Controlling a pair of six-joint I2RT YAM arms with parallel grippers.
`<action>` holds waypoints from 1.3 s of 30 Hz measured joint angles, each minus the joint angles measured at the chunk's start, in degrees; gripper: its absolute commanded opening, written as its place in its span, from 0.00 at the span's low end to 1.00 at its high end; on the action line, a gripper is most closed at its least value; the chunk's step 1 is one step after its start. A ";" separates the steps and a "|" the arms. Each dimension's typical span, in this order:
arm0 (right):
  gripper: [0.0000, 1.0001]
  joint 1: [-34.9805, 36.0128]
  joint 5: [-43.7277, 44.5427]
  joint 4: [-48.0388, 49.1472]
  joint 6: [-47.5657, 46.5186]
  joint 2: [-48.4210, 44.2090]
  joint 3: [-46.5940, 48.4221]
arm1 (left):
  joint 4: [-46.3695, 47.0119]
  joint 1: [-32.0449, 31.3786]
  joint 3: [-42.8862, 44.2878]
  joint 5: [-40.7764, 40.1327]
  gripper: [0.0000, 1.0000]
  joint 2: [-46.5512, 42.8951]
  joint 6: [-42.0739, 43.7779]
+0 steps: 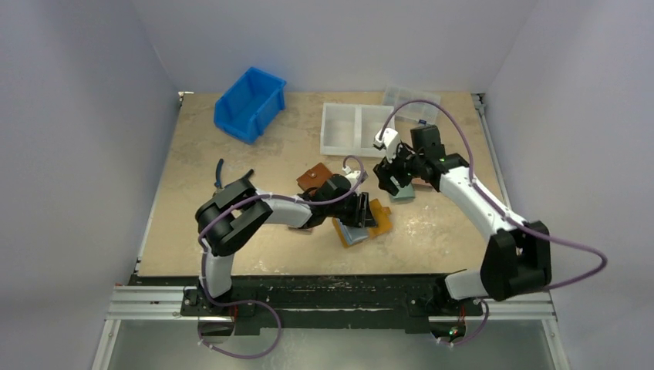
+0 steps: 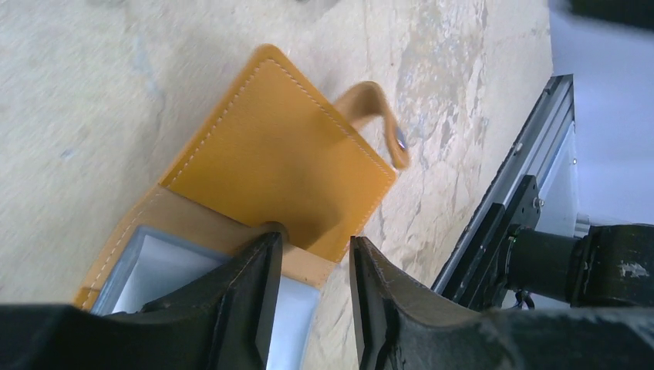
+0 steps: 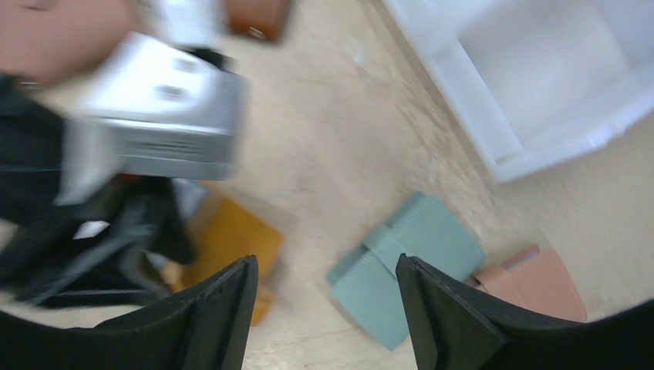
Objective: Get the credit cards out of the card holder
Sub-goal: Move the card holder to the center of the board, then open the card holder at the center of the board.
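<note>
mustard leather card holder (image 2: 278, 154) looked floppy; its thin, slick credit cards (image 2: 166, 266) wanted an edge pinch. your left hand (image 2: 315, 243) hovered part-open over it, right hand (image 3: 324, 262) released.

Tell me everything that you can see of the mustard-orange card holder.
The card holder is mustard-orange, leather-like, with paler stitching along its edges. It lies open on the table. One cover faces up; from its edge a tab curls upward, with a metal snap at its end. Beside the cover show clear bluish-grey plastic sleeves. The left gripper stands at that side, fingers apart, one over the sleeves; contact cannot be told.
</note>
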 measured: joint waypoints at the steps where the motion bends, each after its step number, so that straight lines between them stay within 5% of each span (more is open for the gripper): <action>1: 0.75 -0.11 -2.54 -0.83 -0.92 -1.81 0.00 | -0.13 -0.15 0.94 0.04 0.42 0.76 0.07; 10: 0.71 -0.46 -22.84 -9.70 -13.03 -13.46 -7.74 | -0.70 -0.57 2.49 -0.37 0.45 1.55 -0.31; 16: 0.58 -0.46 -28.22 -11.63 -17.44 -13.42 -10.62 | -4.76 -0.55 -0.48 -2.56 0.47 -4.44 -0.33; 31: 0.37 3.63 -27.26 -5.70 -18.43 -13.64 -16.31 | -8.13 -0.55 -7.28 -8.41 0.49 -14.69 -0.20; 39: 0.24 6.95 -21.14 -1.31 -17.79 -10.27 -17.25 | -10.49 -0.55 -13.66 -17.68 0.73 -29.55 0.74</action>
